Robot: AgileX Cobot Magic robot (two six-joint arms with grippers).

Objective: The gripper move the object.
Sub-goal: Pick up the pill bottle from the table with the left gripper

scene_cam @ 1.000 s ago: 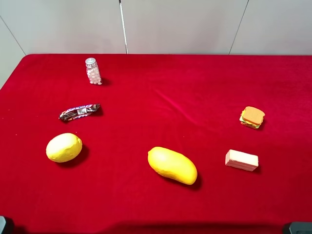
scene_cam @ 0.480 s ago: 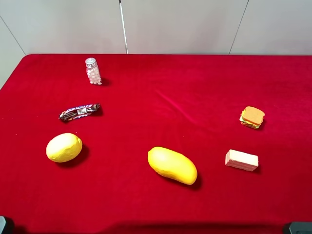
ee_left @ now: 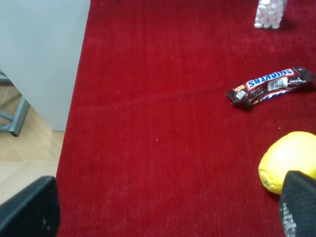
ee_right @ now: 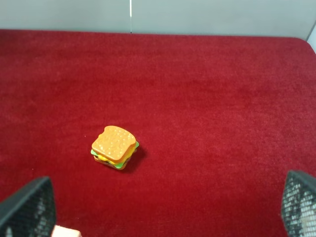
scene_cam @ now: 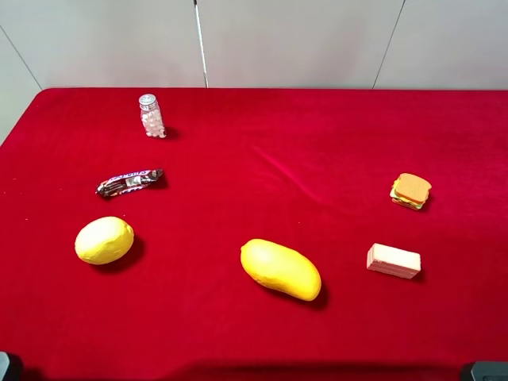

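The small clear bottle (scene_cam: 151, 116) of white-pink pellets with a silver cap stands upright at the far left of the red table. Its lower part also shows in the left wrist view (ee_left: 270, 14). My left gripper (ee_left: 163, 217) is open and empty, well above the table's near left edge, far from the bottle. My right gripper (ee_right: 163, 212) is open and empty, near the table's front right. In the exterior high view only dark bits of the arms show at the bottom corners.
A dark candy bar (scene_cam: 130, 182) and a round yellow fruit (scene_cam: 104, 240) lie in front of the bottle. A long yellow fruit (scene_cam: 280, 269) lies at centre front. A toy sandwich (scene_cam: 410, 190) and a pink wafer block (scene_cam: 393, 260) sit at the right.
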